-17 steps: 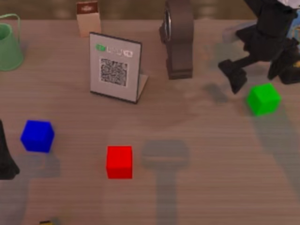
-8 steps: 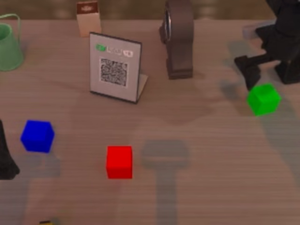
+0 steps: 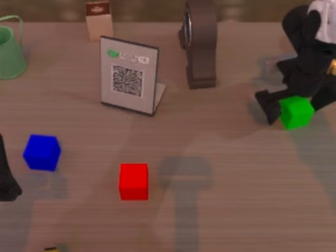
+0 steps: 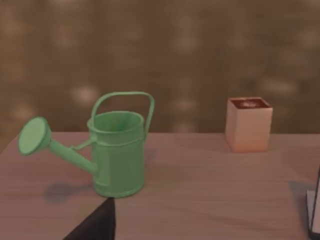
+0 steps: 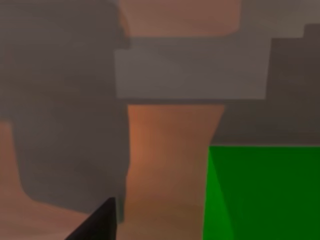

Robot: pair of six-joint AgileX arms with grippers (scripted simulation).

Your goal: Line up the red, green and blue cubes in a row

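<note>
Having dropped since earlier, the right claw (image 3: 294, 105) now straddles the unmoved green cube (image 3: 296, 111), fingers spread, ungripped.

Setting: rendered sim test bench, not a lived-in room. Evidence as follows. Surface was a plain wood-grain tabletop (image 3: 220, 220) w/ flat lighting and soft-edged shadows. Backdrop beyond the far edge was a blurred brown wall, no furniture or fixtures discernible. Props were unrelated to each other, typical of a benchmark layout: green watering can (image 4: 112, 150) at far-left corner, tan box (image 4: 248, 124) w/ brown label at far edge, QR-code placard (image 3: 129, 74) on a stand approx. centre-left, dark upright clock-like object (image 3: 198, 42) at far edge, centre. Three plain glossy cubes, red (image 3: 133, 181), green (image 3: 296, 111), blue (image 3: 41, 152), lay scattered. Two black AgileX arms worked the table.
</note>
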